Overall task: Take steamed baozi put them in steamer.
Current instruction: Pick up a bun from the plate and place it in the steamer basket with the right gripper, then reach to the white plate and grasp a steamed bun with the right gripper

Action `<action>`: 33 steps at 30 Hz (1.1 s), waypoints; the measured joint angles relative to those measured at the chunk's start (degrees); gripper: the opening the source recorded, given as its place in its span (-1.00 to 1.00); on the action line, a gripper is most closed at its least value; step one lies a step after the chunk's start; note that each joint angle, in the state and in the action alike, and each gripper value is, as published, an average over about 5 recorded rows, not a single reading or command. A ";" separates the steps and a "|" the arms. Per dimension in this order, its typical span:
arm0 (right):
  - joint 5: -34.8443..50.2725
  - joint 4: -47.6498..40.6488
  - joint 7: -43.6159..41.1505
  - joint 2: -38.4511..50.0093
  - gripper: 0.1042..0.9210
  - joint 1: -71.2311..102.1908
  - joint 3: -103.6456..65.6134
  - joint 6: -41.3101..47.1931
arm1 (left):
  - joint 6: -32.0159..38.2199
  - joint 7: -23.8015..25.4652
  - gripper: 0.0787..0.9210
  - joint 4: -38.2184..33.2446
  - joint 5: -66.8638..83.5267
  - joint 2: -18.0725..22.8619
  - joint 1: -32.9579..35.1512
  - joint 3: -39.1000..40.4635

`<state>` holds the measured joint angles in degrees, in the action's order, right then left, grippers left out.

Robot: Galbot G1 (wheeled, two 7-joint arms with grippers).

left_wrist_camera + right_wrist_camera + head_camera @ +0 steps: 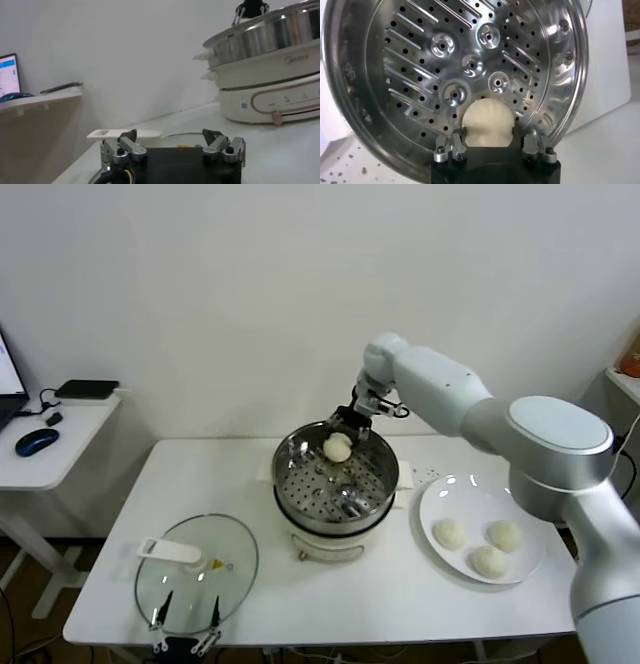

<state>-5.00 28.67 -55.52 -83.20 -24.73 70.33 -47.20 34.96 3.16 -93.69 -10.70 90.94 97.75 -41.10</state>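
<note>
Releasing a baozi [488, 122], right hand [490, 145] over Midea-branded steamer [290, 459].

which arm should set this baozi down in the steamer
Right. The right end effector is letting go of a baozi on the steamer tray. The left end effector is open, over the glass lid.

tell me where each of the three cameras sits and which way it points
Head view: up on the robot's head, looking forward and down at the white table; the right arm reaches over the steamer, releasing a baozi.
Left wrist view: low beside the glass lid, looking across the table at the steamer's side; the open left gripper shows.
Right wrist view: above the steamer, looking down onto its perforated tray; the right gripper releases the baozi.
Shared: head and right wrist views both show the baozi on the tray.
</note>
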 measured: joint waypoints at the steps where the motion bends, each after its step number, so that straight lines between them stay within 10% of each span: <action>1: 0.30 -0.20 -0.03 -0.13 0.46 0.04 0.00 0.00 | -0.01 0.00 0.77 -0.01 0.00 0.02 0.00 0.02; 14: 10.96 4.25 -1.02 3.07 0.76 -4.93 6.27 0.01 | -0.33 0.15 0.77 -1.20 -0.37 0.00 0.85 0.38; 33: 40.98 36.17 -0.04 23.16 0.76 -29.35 37.54 10.76 | -0.28 0.25 0.77 -1.67 -1.18 -0.43 2.08 1.22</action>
<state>35.98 64.83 -55.56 -60.04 -54.08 107.86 -36.44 34.67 3.41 -95.36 -11.88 90.51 99.83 -39.88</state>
